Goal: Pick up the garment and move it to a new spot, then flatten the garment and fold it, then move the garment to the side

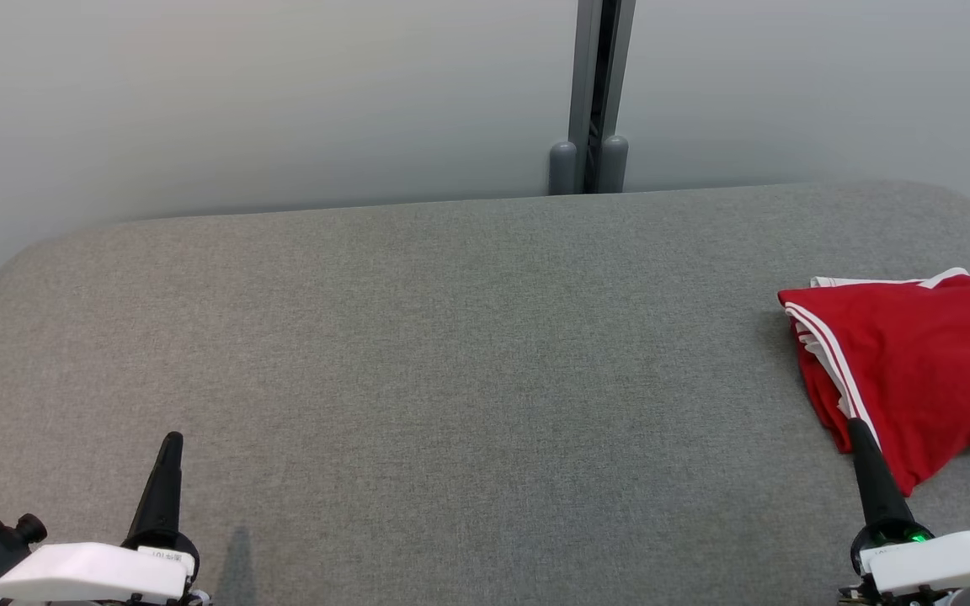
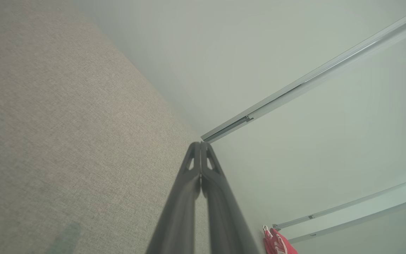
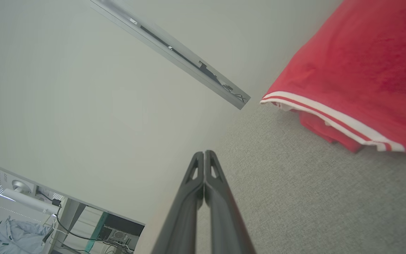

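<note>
The garment (image 1: pixel 914 362) is red with white stripes and lies folded at the right end of the grey padded table (image 1: pixel 451 353). The right wrist view has the garment (image 3: pixel 358 70) at its upper right, and a small part of the garment (image 2: pixel 277 243) appears at the bottom of the left wrist view. My right gripper (image 1: pixel 857 431) is shut and empty at the lower right, its tip in front of the garment's near edge; its fingers (image 3: pixel 210 183) meet beside the cloth. My left gripper (image 1: pixel 172 442) is shut and empty at the lower left, far from the garment, with its fingers (image 2: pixel 208 169) pressed together.
A pale wall with a grey vertical post (image 1: pixel 594 93) stands behind the table. The table's rounded corners lie at far left and far right. In the right wrist view a person in a light shirt (image 3: pixel 9 240) and some equipment (image 3: pixel 23 190) appear off beyond the table.
</note>
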Controlling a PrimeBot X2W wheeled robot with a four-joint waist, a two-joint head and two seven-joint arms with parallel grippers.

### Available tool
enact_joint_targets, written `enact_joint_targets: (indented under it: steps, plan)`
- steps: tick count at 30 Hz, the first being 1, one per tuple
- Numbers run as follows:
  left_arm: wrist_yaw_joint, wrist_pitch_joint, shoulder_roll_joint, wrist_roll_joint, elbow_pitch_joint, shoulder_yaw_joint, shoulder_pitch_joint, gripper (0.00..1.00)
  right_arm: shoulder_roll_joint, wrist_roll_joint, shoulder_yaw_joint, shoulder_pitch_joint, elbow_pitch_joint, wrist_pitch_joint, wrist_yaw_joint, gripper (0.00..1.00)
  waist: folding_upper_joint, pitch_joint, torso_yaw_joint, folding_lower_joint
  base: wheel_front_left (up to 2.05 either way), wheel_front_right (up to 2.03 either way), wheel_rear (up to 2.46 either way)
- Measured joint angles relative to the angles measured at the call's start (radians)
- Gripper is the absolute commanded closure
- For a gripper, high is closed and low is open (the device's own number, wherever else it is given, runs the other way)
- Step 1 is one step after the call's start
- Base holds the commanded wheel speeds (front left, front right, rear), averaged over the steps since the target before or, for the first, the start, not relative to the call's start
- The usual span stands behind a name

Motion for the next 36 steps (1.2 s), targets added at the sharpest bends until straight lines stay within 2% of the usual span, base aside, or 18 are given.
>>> enact_joint_targets:
  steps: [18, 19, 36]
  plan:
    - [-0.026, 0.042, -0.023, -0.16, 0.011, 0.044, -0.017, 1.0, -0.002, 0.186, 0.004, -0.012, 0.011, 0.013, 0.0, 1.0, 0.0, 0.0, -0.006, 0.0, 0.0, 0.0, 0.0]
    - [-0.042, 0.076, -0.038, -0.274, 0.02, 0.077, -0.025, 1.0, -0.002, 0.321, 0.006, -0.022, 0.022, 0.022, 0.0, 1.0, 0.0, 0.0, -0.012, 0.0, 0.0, 0.0, 0.0]
    - [-0.061, 0.112, -0.057, -0.394, 0.029, 0.112, -0.041, 1.0, -0.003, 0.462, 0.008, -0.032, 0.033, 0.034, 0.0, 1.0, 0.0, 0.001, -0.018, 0.0, 0.0, 0.0, 0.0]
